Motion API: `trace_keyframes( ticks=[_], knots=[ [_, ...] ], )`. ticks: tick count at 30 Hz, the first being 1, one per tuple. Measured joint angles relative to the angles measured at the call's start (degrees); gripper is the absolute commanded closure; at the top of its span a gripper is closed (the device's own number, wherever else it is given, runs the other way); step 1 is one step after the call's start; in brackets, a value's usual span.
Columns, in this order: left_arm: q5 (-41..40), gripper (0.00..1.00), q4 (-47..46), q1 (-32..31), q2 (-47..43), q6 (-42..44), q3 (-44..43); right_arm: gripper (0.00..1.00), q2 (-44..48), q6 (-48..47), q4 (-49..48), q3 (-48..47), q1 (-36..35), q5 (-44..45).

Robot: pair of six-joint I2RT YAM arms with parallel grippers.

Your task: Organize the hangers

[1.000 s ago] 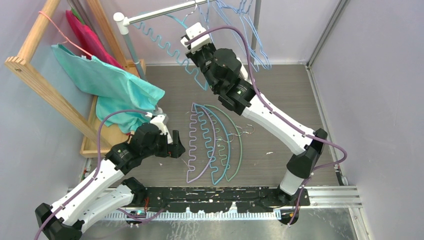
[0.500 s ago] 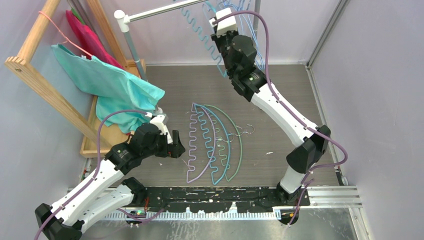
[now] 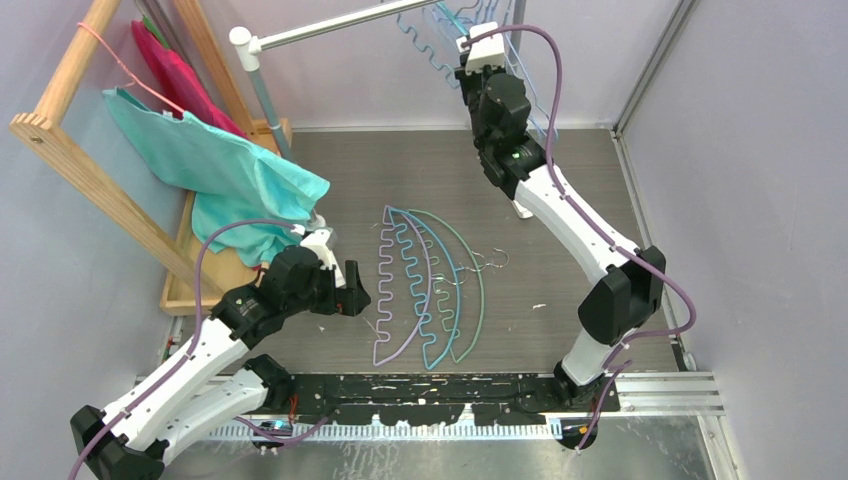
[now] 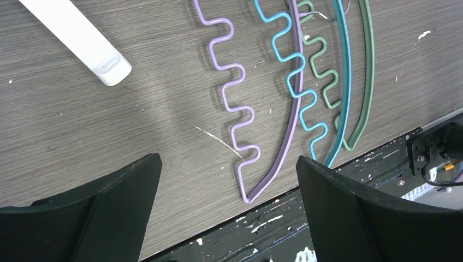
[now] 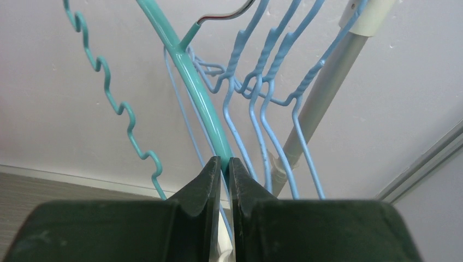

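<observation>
- The left claw (image 3: 356, 290) hovers low over the counter (image 3: 560, 200) with its jaws spread wide and nothing between them.
- Just beside it, to the right, three hangers lie flat and nested: the lavender hanger (image 4: 237, 108), the blue hanger (image 4: 344, 82) and the green hanger (image 4: 371, 71).
- Each one's long axis runs from the near edge toward the far wall. The zigzag bars face left, the arches bulge right, and the small metal hooks (image 3: 490, 260) point right.
- The lavender hanger's arch crosses over the blue one's zigzag, and the near tips sit close to the counter's near edge.
- Far back, the right arm reaches up to the grey rail (image 3: 330, 22). The right claw (image 5: 223, 164) is clenched on the sloping arm of the teal hanger (image 5: 191, 76).
- That hanger stands upright. Its arm climbs from the claw to a metal hook at the top, and its wavy bar trails down to the left.
- Just right of it, the light blue hangers (image 5: 235, 54) hang bunched on the rail beside the upright post (image 5: 316, 109).
</observation>
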State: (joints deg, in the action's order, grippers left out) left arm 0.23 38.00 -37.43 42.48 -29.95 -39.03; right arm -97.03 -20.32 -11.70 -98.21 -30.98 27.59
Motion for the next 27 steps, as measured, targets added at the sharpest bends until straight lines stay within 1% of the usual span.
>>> trace_keyframes(
  ticks=[2, 4, 6, 11, 14, 20, 23, 25, 27],
  knots=[
    [0.0, 0.02, 0.0, 0.0, 0.0, 0.0, 0.0, 0.5, 1.09, 0.87, -0.2, 2.27, 0.0, 0.31],
    [-0.02, 0.02, 0.0, 0.0, 0.02, -0.02, 0.0, 0.38, 2.27, 1.22, -0.48, 5.2, 0.0, 0.68],
    [-0.04, 0.02, 0.0, 0.0, 0.04, -0.02, 0.0, 0.22, 3.56, 1.62, -0.7, 7.91, 0.0, 0.87],
    [-0.39, 0.02, 0.0, 0.0, 0.35, -0.02, 0.0, 0.0, 7.58, 2.45, -0.24, 12.57, 0.0, 1.51],
    [-0.5, 0.02, 0.02, 0.0, 0.81, -0.02, 0.0, 0.0, 11.5, 2.73, -0.28, 15.02, 0.0, 1.53],
    [-1.16, 0.02, 0.09, 0.0, 0.92, 0.0, 0.0, 0.0, 22.75, 3.61, 0.33, 21.27, 0.0, -0.35],
    [-2.01, 0.02, 0.13, 0.0, 1.03, -0.07, 0.0, 0.0, 27.26, 4.83, 2.23, 21.68, -0.26, -1.92],
    [-2.73, 0.02, 0.26, 0.0, 1.46, -0.15, 0.0, 0.0, 29.94, 5.81, 3.69, 22.08, -1.31, -2.25],
    [-3.65, 0.02, 0.57, 0.0, 2.34, -0.22, 0.0, 0.0, 32.74, 6.78, 5.01, 23.34, -3.93, -1.84]
  ],
)
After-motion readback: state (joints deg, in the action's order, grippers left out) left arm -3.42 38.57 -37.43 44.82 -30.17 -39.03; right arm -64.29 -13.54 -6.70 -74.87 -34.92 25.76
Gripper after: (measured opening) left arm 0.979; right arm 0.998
